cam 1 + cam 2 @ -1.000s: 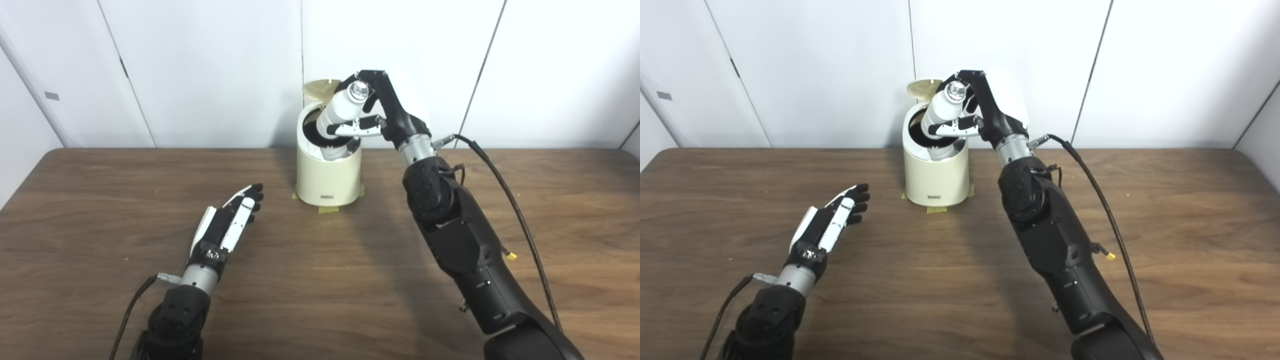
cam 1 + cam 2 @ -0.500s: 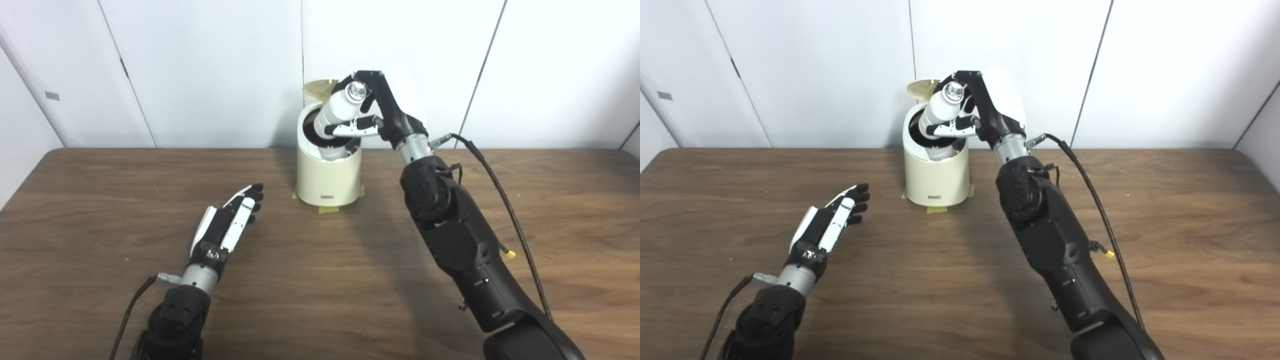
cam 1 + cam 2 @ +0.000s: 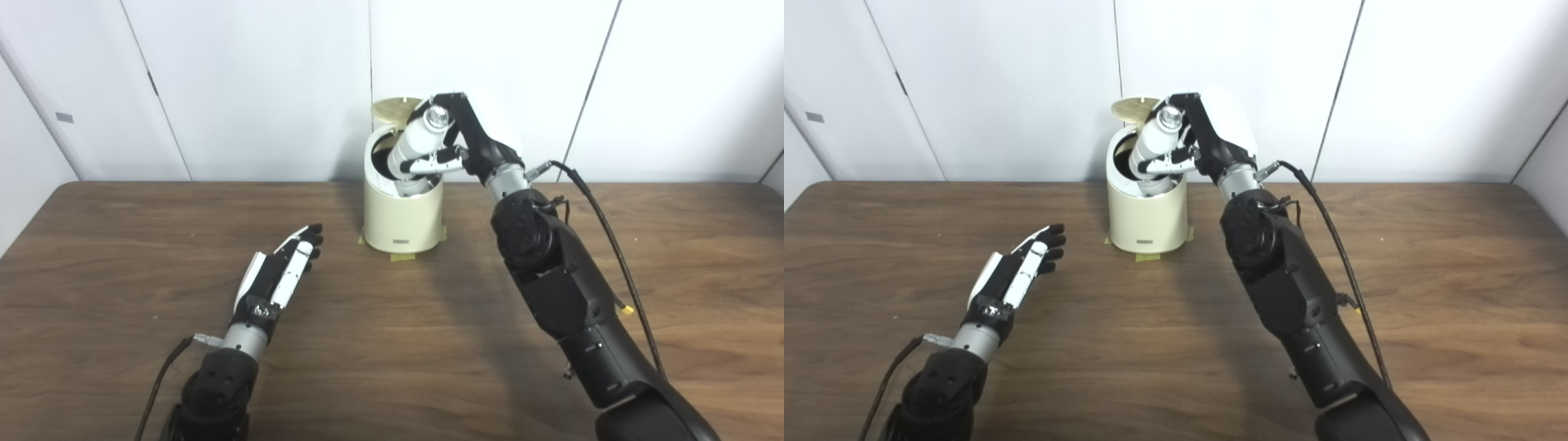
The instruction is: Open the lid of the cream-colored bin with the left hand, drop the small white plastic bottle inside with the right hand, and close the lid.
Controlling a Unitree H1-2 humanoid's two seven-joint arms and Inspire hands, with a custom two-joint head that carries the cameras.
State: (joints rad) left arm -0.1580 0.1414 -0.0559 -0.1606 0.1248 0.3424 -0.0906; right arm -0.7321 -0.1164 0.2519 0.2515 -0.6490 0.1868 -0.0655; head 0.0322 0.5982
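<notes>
Half the bottle [image 3: 416, 147] has sunk lower into the bin [image 3: 401, 214].

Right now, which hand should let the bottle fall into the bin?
The right hand. It already holds the bottle, tilted with its lower end inside the open bin. The left hand is held open above the table, apart from the bin.

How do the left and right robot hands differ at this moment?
The right robot hand is raised over the open cream bin, while the left robot hand sits low over the table. The right is shut on the white bottle; the left is open with nothing in it. Both have the same black-and-white build.
</notes>
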